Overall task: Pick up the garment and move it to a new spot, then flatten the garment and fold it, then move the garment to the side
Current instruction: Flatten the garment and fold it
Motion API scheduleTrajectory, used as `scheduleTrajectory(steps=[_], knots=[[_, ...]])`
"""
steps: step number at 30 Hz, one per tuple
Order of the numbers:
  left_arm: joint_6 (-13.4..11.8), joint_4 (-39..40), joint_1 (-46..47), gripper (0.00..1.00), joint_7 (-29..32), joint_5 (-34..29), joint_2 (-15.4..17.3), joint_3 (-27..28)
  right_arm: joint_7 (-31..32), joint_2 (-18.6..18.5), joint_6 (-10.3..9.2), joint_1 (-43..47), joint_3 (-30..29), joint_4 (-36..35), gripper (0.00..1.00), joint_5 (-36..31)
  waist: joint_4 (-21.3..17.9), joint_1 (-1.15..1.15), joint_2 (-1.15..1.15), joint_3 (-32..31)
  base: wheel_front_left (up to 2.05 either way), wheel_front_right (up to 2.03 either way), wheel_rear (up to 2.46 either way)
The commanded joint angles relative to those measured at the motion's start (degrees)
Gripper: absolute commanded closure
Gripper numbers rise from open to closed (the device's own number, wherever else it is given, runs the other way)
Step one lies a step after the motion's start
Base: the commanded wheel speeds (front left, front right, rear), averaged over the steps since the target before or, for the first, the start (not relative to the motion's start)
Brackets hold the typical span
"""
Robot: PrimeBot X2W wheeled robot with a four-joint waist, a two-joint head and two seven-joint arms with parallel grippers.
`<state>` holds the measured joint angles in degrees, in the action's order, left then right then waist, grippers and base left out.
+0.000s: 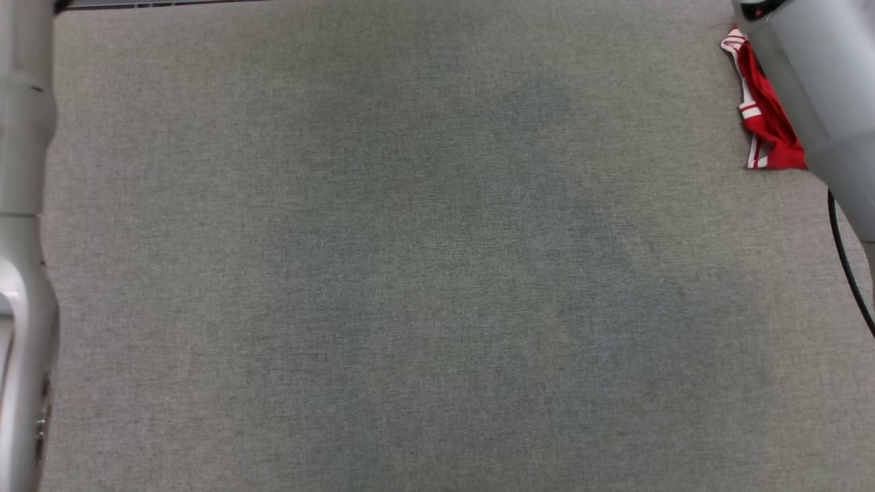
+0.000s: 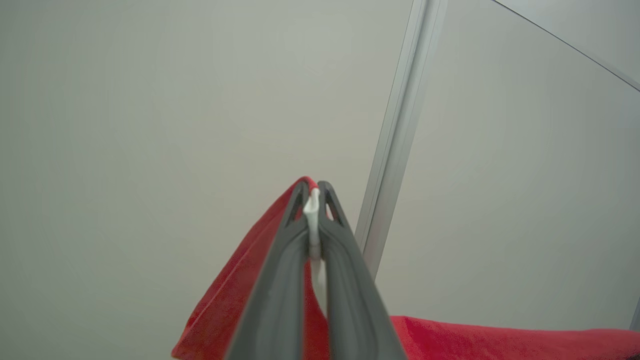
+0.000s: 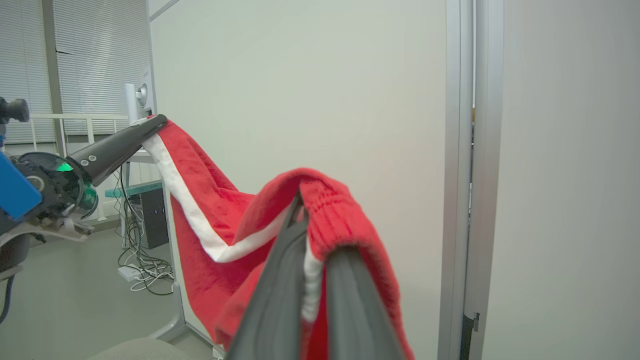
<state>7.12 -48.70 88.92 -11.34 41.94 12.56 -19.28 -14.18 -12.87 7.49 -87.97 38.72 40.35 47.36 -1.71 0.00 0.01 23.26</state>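
Note:
The garment [image 3: 210, 200] is red fleece with a white stripe, and it hangs stretched in the air between my two grippers. My right gripper [image 3: 300, 200] is shut on a bunched, ribbed edge of it. In that same right wrist view my left gripper [image 3: 150, 125] pinches the other end at the upper left. Seen from the left wrist, the left gripper [image 2: 313, 192] is shut on the garment [image 2: 240, 295], with white trim squeezed between the fingers. In the head view another red and white cloth lies on the table beside my right forearm [image 1: 813, 75] at the top right.
The grey fabric table [image 1: 410, 273] spreads below. My left forearm [image 1: 20, 205] runs along the left edge. A pale wall panel with a metal post [image 3: 460, 175] stands ahead. Cables [image 3: 142, 270] and a desk sit on the floor at the left.

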Motion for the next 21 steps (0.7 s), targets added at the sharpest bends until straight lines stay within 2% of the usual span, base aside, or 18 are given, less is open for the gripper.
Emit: scheduleTrajectory(steps=[1, 6, 9, 12, 14, 21], knots=[[0.5, -1.2, -0.7, 1.0, -0.3, 0.4, -0.2, -0.6, -0.3, -0.5, 0.01, 0.2, 1.0, 0.3, 1.0, 1.2, 0.3, 0.0, -0.01, 0.1, 0.0, 0.0, 0.0], [0.5, -1.4, -8.5, 1.0, -2.4, 2.2, -0.4, -5.1, -0.9, -3.4, 0.01, 7.3, 10.0, -1.8, 1.0, 4.2, 0.8, 0.0, -0.01, 0.0, 0.0, 0.0, 0.0], [0.4, -0.3, -17.0, 1.0, -3.4, 3.6, 0.8, -7.6, -1.0, -5.5, 0.01, 13.2, 15.6, -4.9, 1.0, 4.8, 0.6, 0.0, -0.01, -0.3, 0.0, 0.0, 0.0], [0.4, 1.7, -27.0, 1.0, -3.8, 5.1, 2.0, -7.9, -1.0, -7.0, 0.02, 21.4, 17.6, -8.7, 1.0, 5.8, 0.3, 0.0, -0.01, -1.1, 0.0, 0.0, 0.0], [0.4, 4.1, -33.3, 1.0, -3.9, 4.7, 3.2, -6.3, -1.1, -8.2, 0.0, 26.8, 17.1, -11.5, 1.0, 6.5, 0.3, 0.0, -0.01, -1.9, 0.0, 0.0, 0.0], [-0.2, 14.4, -56.7, 1.0, -3.9, 1.2, 2.9, 3.6, -1.1, -12.5, 0.02, 46.3, 15.0, -19.8, 1.0, 5.9, 0.5, 0.0, -0.01, -6.6, 0.0, 0.0, 0.0]])
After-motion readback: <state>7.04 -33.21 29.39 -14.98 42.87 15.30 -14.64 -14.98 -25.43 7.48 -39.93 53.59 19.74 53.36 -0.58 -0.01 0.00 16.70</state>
